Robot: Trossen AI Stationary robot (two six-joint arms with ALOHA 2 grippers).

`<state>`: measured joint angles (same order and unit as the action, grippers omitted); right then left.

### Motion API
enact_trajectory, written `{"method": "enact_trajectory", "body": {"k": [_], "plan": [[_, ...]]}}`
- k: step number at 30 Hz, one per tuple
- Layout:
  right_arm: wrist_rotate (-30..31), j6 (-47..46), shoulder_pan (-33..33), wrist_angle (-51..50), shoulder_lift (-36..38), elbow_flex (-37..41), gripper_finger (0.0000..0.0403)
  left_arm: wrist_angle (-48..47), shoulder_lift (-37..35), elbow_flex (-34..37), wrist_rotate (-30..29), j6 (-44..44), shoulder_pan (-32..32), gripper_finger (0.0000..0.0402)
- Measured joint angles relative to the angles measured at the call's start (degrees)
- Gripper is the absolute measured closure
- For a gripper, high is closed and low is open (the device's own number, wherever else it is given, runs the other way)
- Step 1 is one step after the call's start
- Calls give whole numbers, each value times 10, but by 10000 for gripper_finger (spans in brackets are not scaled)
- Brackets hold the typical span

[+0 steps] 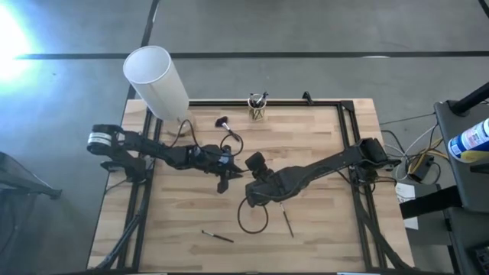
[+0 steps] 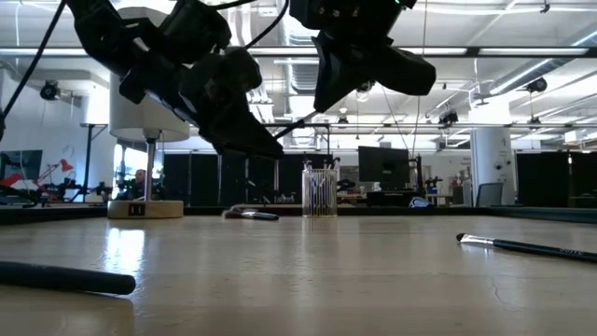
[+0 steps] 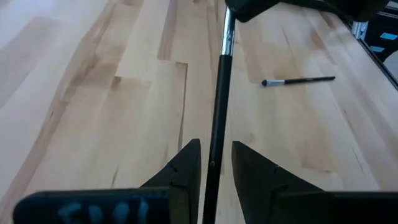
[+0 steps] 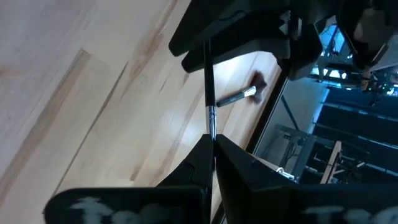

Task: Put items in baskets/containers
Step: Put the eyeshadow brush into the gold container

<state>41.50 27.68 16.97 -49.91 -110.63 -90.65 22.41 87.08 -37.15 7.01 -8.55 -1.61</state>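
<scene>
- Holding one thin brush above the middle of the table, both grippers meet there.
- The right gripper pinches its metal end tight.
- The left gripper has its fingers around the dark handle, not quite pressed together.
- The glass cup stands well apart at the far edge.

High view: overhead, looking straight down on the whole desk. Low view: at desk-top height, looking level across toward the room behind. Wrist views: close above the wood, each facing the same held brush from opposite ends.
</scene>
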Motion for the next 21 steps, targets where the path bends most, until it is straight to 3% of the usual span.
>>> {"method": "enact_trajectory", "body": {"k": [4,8,12,17,21], "plan": [[4,-23,0,6,0,0,392,11,2,0,0,10,0,338],[11,-63,1,5,2,0,381,13,2,0,-11,12,0,390],[31,-124,5,-9,21,0,355,56,2,14,-41,11,0,395],[36,-218,7,-20,64,26,323,197,2,61,-67,8,0,397],[45,-262,5,60,118,110,305,346,2,112,-71,6,0,397]]}}
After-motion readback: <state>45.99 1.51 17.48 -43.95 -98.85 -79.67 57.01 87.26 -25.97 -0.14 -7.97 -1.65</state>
